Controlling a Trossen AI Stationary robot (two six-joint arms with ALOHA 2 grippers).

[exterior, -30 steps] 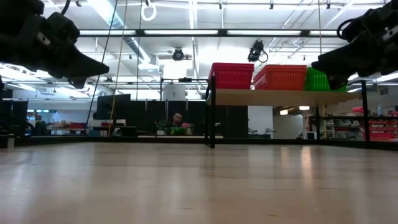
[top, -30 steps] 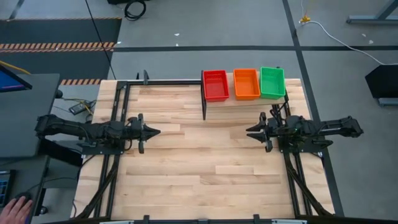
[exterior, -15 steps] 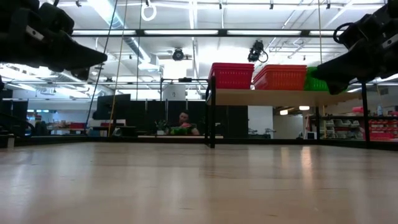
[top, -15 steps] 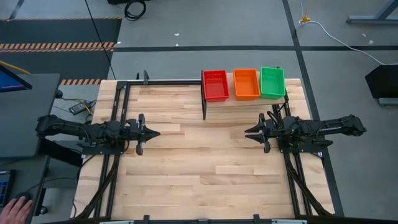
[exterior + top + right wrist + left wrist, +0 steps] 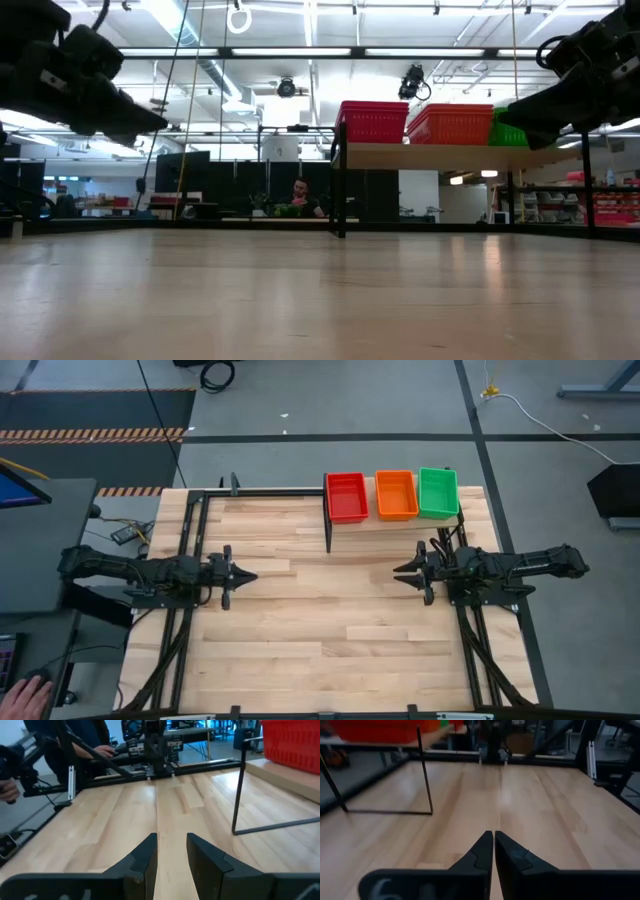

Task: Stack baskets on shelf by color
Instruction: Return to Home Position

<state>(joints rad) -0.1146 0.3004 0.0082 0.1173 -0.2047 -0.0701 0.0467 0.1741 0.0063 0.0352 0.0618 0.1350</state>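
Green basket (image 5: 438, 492) on shelf (image 5: 430, 155) | right end effector (image 5: 398, 572) near, apart

left arm's dark two-finger gripper (image 5: 250, 574) | drawn back slightly, nose dipped (low view) | person beyond the table (image 5: 300, 190) | shifted sideways

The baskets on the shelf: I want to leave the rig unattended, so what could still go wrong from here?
The right gripper, fingers open, hangs close to the shelf; a swing that way might jolt it. The green basket sits at the shelf's end, so a knock could tip it off. The left gripper, shut, is farther away, but a person's hand shows beside the table on that arm's side.
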